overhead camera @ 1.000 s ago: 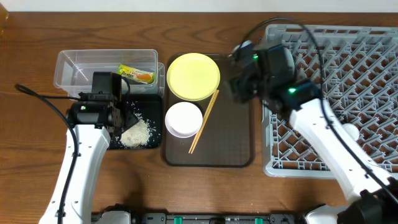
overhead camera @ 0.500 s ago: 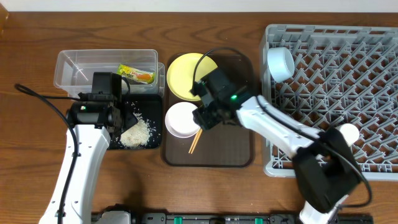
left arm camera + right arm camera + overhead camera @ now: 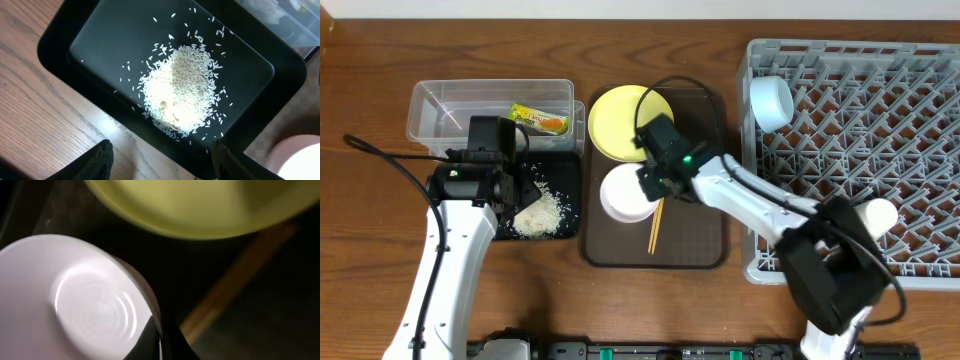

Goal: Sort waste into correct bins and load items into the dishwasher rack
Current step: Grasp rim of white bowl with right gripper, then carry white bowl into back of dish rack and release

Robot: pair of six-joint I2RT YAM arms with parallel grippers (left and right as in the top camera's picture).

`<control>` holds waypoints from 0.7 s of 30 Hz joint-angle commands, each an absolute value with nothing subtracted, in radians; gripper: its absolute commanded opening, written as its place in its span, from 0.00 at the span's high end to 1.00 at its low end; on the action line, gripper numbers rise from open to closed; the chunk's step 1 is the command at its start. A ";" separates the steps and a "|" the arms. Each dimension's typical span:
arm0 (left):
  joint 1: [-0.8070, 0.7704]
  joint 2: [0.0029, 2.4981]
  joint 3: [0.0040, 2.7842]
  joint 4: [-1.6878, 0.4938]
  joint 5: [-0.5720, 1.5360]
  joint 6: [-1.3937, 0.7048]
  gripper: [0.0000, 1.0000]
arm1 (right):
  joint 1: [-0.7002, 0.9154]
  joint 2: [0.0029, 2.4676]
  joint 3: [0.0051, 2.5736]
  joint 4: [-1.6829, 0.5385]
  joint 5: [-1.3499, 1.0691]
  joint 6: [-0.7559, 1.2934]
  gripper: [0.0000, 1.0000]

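My right gripper (image 3: 653, 184) is shut on the right rim of the white bowl (image 3: 625, 196) on the brown serving tray; the right wrist view shows its closed jaws (image 3: 160, 341) pinching that rim of the white bowl (image 3: 90, 305). The wooden chopsticks (image 3: 657, 224) lie just right of the bowl. The yellow plate (image 3: 624, 122) sits behind it. A light blue bowl (image 3: 771, 100) stands in the grey dishwasher rack (image 3: 880, 150). My left gripper (image 3: 162, 162) hangs open and empty over the black tray (image 3: 80, 45) holding rice grains (image 3: 182, 90). The snack wrapper (image 3: 540, 121) lies in the clear container (image 3: 440, 110).
The brown serving tray (image 3: 695, 235) lies between the bins and the rack. A small pale round thing (image 3: 881, 214) sits in the rack near my right arm. Cables trail from both arms over the table. Bare wood shows left of the black tray (image 3: 30, 120).
My right arm swung from the rack's left edge to the serving tray and shut on the white bowl's rim. The bowl slid right and the chopsticks turned steeper. The left arm stayed still.
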State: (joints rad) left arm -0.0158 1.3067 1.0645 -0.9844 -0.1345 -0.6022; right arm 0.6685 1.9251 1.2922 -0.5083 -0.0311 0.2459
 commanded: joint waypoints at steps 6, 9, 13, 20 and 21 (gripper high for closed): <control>-0.012 1.306 1.062 -0.987 -0.150 -0.596 0.34 | 0.506 1.606 1.317 -0.543 0.207 0.237 0.99; -0.012 1.306 1.062 -0.986 -0.150 -0.596 0.34 | 0.426 1.513 1.317 -0.554 0.272 0.172 0.99; -0.012 1.306 1.062 -0.985 -0.150 -0.596 0.34 | 0.321 1.461 1.317 -0.526 0.430 -0.036 0.99; -0.012 1.306 1.062 -0.982 -0.150 -0.596 0.34 | 0.189 1.475 1.317 -0.379 0.698 -0.428 0.99; -0.012 1.306 1.062 -0.982 -0.150 -0.596 0.34 | 0.171 1.483 1.317 -0.338 0.750 -0.461 0.99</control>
State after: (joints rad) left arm -0.0158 1.3067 1.0645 -0.9810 -0.1349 -0.6022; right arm 0.2173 1.4685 1.3094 -0.3920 0.5468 -0.2386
